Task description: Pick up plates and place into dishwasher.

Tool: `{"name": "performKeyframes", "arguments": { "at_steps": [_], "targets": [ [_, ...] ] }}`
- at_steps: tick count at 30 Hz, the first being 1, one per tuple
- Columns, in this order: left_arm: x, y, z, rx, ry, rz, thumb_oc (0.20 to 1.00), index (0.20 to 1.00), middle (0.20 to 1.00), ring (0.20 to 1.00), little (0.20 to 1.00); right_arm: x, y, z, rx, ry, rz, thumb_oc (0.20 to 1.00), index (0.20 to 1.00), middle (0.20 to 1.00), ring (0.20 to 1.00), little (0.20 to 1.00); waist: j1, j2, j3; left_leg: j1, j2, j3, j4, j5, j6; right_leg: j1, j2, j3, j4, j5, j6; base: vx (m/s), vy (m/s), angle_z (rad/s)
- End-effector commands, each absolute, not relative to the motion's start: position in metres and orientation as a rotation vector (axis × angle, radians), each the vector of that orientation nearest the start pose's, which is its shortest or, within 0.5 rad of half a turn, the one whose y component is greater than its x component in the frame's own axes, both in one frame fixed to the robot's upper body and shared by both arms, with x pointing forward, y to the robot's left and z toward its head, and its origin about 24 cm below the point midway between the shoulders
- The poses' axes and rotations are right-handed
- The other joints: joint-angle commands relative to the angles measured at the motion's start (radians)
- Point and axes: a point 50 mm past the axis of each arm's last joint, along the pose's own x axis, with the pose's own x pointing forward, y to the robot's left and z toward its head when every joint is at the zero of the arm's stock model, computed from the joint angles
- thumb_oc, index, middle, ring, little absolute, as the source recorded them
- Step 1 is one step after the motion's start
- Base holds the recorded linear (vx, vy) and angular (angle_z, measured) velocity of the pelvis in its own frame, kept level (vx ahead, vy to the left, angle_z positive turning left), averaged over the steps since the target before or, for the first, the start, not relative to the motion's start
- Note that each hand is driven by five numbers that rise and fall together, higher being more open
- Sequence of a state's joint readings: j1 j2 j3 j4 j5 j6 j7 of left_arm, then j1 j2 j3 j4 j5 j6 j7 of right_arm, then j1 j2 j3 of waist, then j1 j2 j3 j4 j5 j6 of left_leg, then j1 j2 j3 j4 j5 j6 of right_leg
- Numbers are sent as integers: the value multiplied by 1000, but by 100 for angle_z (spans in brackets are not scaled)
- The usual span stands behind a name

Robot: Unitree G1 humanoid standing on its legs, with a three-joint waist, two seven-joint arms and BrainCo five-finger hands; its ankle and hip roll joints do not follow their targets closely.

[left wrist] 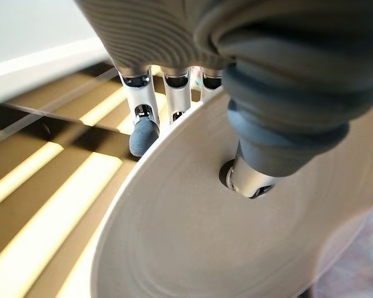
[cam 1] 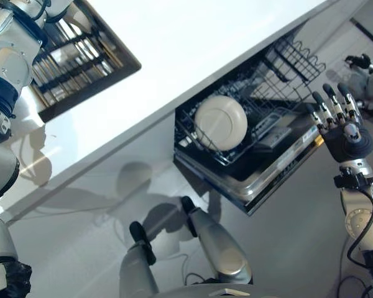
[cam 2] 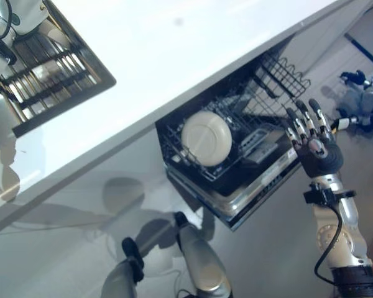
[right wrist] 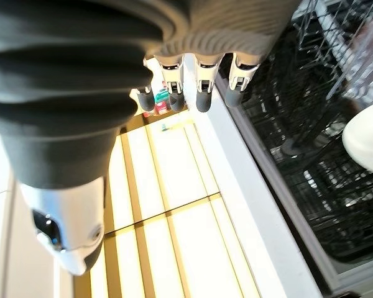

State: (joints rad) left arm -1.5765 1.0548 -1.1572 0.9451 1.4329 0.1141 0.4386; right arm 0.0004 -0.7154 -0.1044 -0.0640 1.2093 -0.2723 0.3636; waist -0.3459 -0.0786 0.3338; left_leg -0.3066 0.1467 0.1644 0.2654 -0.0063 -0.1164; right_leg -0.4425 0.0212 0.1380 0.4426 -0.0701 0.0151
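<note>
Meanwhile left robot hand (left wrist: 261, 124) pinches plate (left wrist: 224, 223), rim toward fingers (left wrist: 144, 133).

A cream plate (cam 1: 221, 121) sits in the black wire rack (cam 1: 286, 68); the table (cam 1: 193, 43) is plain white.

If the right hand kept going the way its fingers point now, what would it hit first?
Hard to say: the open right hand is held higher than the dishwasher rack, its straight fingers pointing out by the rack's outer wire edge, well aside from the plate standing in it. Their slope in depth is unclear, so it might pass above.
</note>
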Motion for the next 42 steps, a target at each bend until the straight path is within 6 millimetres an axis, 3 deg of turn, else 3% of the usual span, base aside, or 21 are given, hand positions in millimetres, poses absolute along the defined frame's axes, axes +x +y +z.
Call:
{"name": "performKeyframes", "arguments": {
  "at_steps": [1,11,16,25,30,37,42],
  "targets": [
    [343,282,404,-3026,640,-926,200,200,200,200,200,239,-288,177,387,-615,280,1000,1000,1000,1000,1000,-12,50,-59,-25,31,9,-27,8,44,10,-55,-33,-77,18,55,69,85,5],
    [327,284,401,-3060,878,-953,200,200,200,200,200,236,-289,171,377,-576,244,1000,1000,1000,1000,1000,31,81,-163,107,1,8,-95,-2,50,157,-78,-26,-164,17,86,51,54,4],
    [317,281,402,-3103,1169,-1086,200,200,200,200,200,236,-288,169,339,-570,219,1000,1000,1000,1000,1000,49,91,-235,193,-27,23,-132,-28,62,247,-89,-6,-234,26,110,58,66,2],
    [303,276,380,-3155,1777,-1382,200,200,200,200,200,234,-284,166,291,-572,146,1000,1000,1000,1000,1000,70,89,-319,301,-65,28,-194,-56,78,323,-94,30,-270,67,143,24,38,-2],
    [300,278,352,-3133,2326,-1634,200,200,200,200,200,231,-281,167,271,-592,120,1000,1000,1000,1000,1000,81,83,-341,330,-81,16,-233,-54,84,336,-99,29,-282,77,153,-35,14,0],
    [298,262,314,-2959,3017,-1675,200,200,200,200,200,228,-277,181,207,-653,102,1000,1000,1000,1000,1000,85,78,-359,346,-93,9,-255,-59,88,346,-100,33,-307,85,159,-76,16,4],
    [292,246,287,-2630,3665,-1661,200,200,200,200,200,229,-269,186,147,-693,107,1000,1000,1000,1000,1000,96,72,-368,356,-99,0,-264,-63,91,355,-94,36,-332,92,157,-56,5,0]
  ]
}}
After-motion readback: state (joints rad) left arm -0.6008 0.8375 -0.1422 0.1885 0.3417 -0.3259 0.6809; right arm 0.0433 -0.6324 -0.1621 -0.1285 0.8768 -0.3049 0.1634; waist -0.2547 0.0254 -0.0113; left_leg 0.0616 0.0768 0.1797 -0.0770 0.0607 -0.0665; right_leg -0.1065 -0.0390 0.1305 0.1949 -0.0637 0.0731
